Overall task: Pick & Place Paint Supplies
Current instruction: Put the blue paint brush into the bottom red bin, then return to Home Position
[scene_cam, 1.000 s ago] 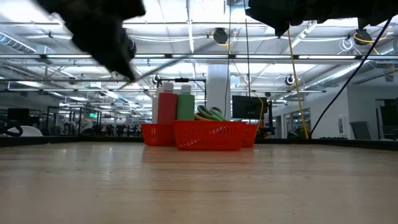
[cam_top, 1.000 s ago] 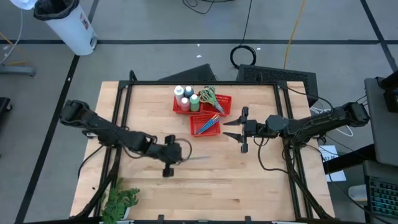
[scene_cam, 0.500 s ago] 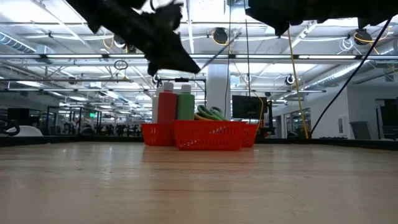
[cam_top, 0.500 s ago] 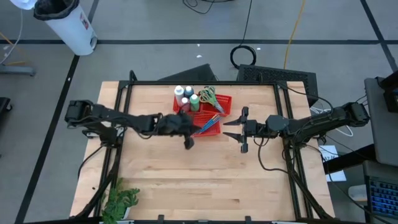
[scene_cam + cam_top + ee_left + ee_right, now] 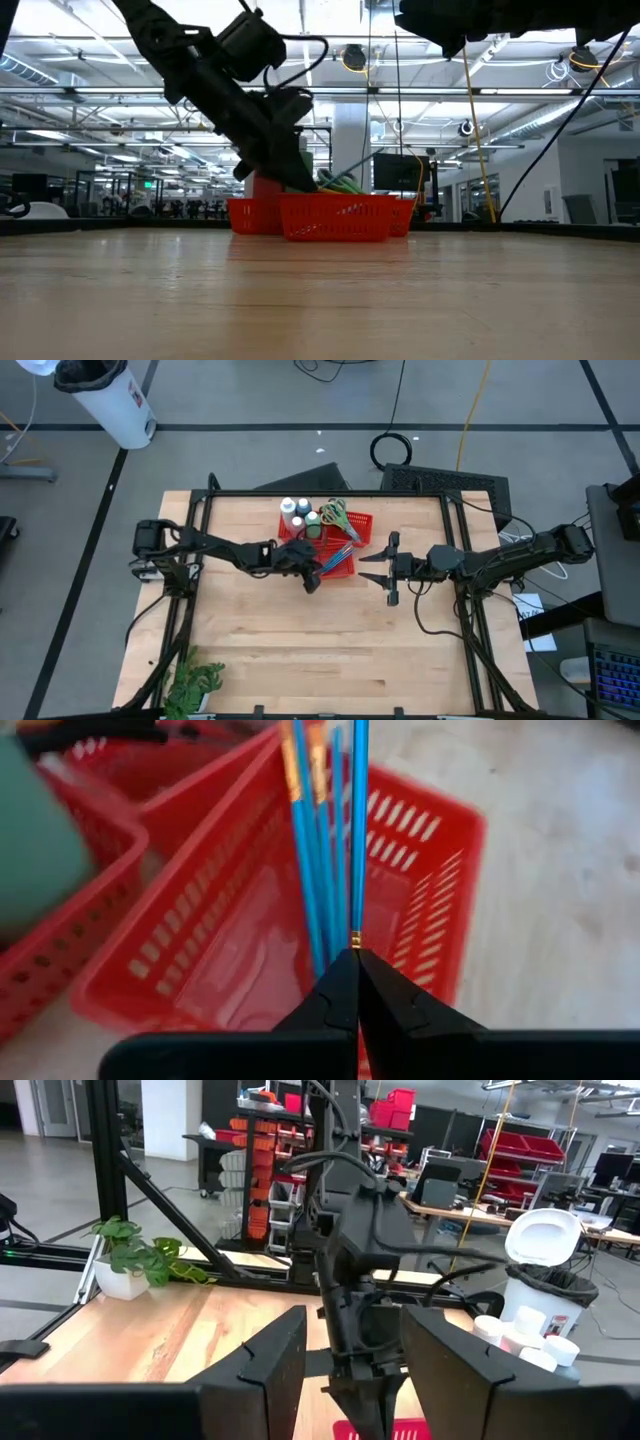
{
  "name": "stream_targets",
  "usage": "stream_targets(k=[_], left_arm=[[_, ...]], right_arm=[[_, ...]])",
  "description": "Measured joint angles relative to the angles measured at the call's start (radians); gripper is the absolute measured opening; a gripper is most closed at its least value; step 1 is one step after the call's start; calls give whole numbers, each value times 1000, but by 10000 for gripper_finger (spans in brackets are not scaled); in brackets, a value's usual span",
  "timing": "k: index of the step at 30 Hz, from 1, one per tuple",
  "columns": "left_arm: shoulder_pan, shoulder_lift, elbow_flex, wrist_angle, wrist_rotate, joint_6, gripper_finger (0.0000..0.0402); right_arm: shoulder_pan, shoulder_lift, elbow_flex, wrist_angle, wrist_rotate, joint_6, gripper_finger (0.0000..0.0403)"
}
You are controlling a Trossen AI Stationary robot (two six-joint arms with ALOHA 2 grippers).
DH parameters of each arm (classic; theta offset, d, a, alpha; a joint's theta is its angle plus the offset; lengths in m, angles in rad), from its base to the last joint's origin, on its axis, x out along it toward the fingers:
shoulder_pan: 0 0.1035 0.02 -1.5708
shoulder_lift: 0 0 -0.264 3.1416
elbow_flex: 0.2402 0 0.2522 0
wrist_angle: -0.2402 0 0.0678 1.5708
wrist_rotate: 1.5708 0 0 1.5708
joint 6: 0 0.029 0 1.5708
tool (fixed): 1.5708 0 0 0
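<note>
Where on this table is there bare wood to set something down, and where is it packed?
Bare: the wide near stretch of the table between the plant and the right edge, and the strip behind the left arm. Crowded: the far centre, where the red baskets hold bottles, scissors and brushes, with the left claw over them; the right claw hangs beside.

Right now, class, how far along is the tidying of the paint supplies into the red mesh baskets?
Done: white-capped bottles and scissors sit in separate far red mesh baskets; brushes lie in the near basket. In hand: the left gripper, shut on a thin blue brush, holds it over that basket. Left: release it. The right gripper waits open nearby.
</note>
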Motion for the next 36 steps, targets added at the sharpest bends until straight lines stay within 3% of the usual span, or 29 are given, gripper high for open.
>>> stream_targets(k=[7, 15, 19, 23, 32, 36], left_arm=[[5, -1, 0, -7, 1, -14, 43], [13, -44, 0, -23, 51, 54, 171], [44, -194, 1, -104, 177, 56, 215], [68, -412, 2, -238, 219, 37, 235], [-9, -880, 1, -637, 197, 286, 239], [-86, -1015, -52, -707, 63, 305, 239]], right_arm=[[0, 0, 0, 0, 0, 2, 157], [0, 0, 0, -11, 0, 2, 157], [0, -4, 0, -19, 0, -1, 157], [0, -27, 0, -55, 0, -24, 157], [2, -214, 0, -235, 1, 4, 157], [2, -320, 0, -316, 2, 8, 157]])
